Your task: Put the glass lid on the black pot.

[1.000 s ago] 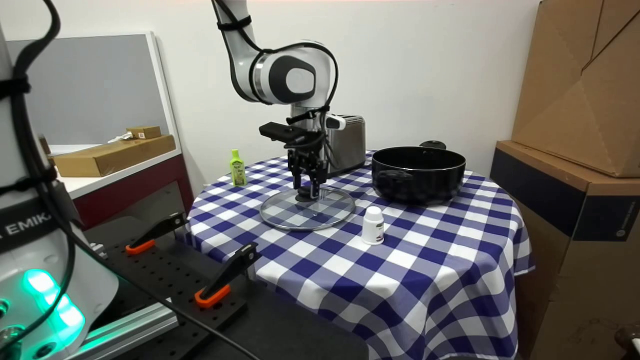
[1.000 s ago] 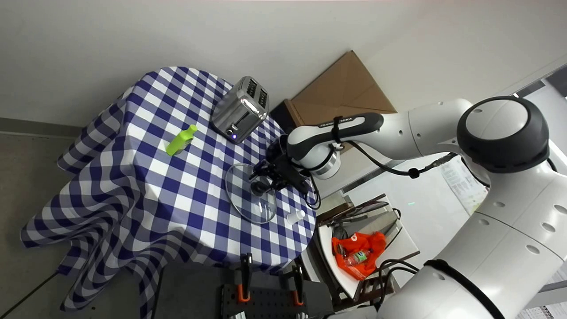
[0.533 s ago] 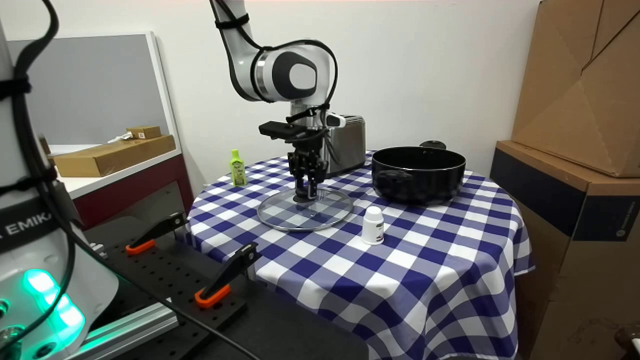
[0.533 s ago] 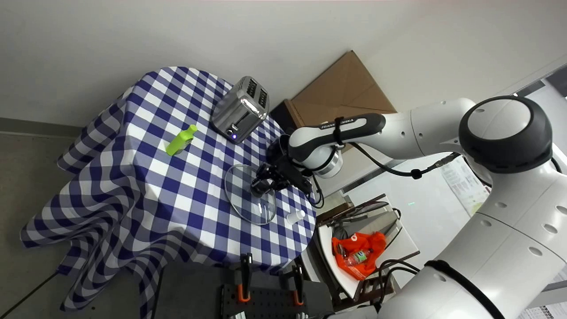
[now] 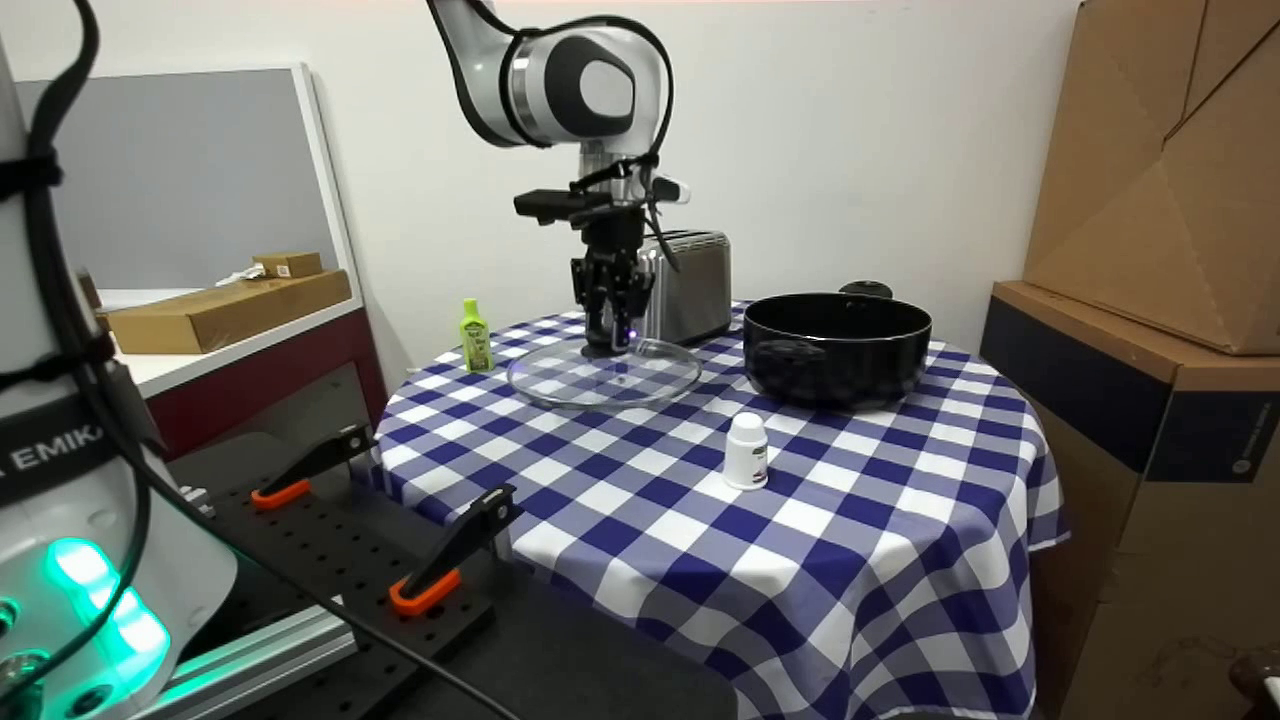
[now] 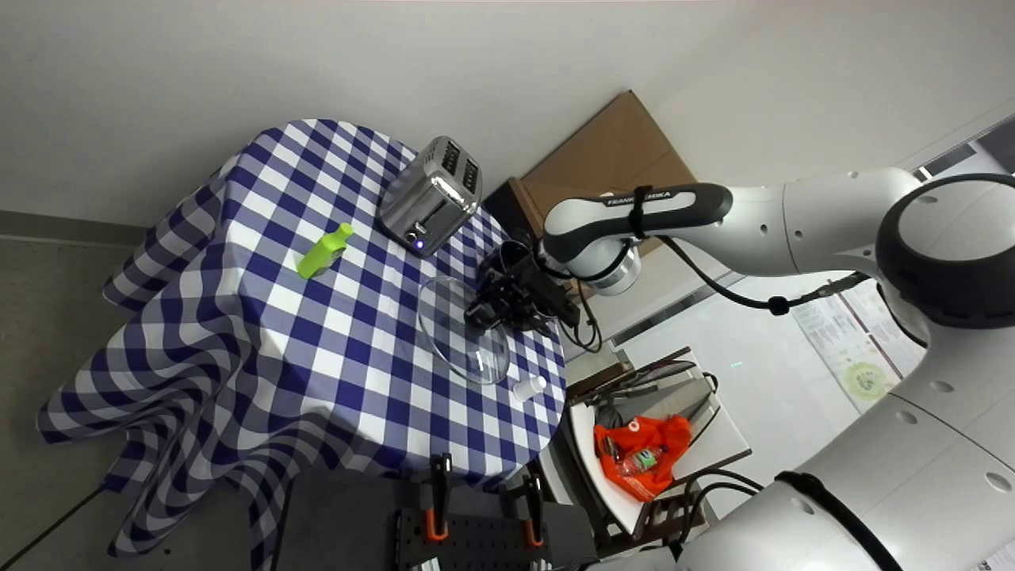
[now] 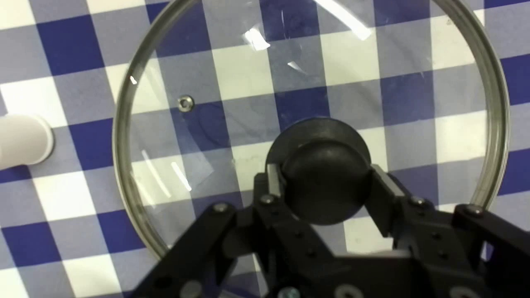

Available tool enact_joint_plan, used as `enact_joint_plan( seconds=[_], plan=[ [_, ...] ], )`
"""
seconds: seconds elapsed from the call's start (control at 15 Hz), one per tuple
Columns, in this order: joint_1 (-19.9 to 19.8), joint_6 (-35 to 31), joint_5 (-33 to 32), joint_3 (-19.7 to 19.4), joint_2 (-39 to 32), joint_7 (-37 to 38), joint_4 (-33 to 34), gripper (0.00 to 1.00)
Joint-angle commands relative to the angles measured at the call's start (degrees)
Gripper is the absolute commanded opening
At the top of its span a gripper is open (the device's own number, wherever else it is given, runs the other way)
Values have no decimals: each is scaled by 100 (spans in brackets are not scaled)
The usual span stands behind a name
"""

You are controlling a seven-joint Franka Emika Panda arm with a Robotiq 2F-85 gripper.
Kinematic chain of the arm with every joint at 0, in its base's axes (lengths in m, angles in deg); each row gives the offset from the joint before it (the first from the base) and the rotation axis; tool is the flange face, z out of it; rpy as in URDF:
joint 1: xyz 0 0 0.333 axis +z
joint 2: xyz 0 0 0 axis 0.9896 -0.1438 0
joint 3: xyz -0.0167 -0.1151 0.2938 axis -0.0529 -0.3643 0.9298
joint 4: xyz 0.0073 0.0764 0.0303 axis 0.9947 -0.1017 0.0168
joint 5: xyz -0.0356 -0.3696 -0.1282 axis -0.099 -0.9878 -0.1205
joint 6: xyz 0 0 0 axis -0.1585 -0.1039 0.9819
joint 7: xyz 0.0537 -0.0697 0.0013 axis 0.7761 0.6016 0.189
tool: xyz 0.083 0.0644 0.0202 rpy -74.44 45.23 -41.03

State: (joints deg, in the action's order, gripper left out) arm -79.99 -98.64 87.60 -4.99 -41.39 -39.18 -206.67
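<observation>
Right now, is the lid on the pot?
No: in an exterior view, the claw holds the lid clear of the pot, whose top is open.

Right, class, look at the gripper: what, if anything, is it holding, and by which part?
The gripper holds the glass lid by its dark centre knob, with its fingers against the knob on both sides.
</observation>
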Motion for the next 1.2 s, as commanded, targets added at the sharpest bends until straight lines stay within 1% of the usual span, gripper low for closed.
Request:
enact_joint_plan(
  seconds=[0.0, 0.27, 0.53, 0.8, 1.0, 1.13],
  plan=[
    [-103, 837, -90, -64, 835, 98, 179, 25],
    [-327, 1445, 7, -115, 1270, 7, 623, 25],
    [-588, 1782, -15, -275, 1316, 14, 1278, 25],
    [-924, 2013, 32, -522, 867, -101, 2208, 25],
    [-1154, 2006, 59, -652, 323, -216, 2927, 25],
    [-1276, 1974, 124, -664, -73, -300, 3385, 25]
  ],
)
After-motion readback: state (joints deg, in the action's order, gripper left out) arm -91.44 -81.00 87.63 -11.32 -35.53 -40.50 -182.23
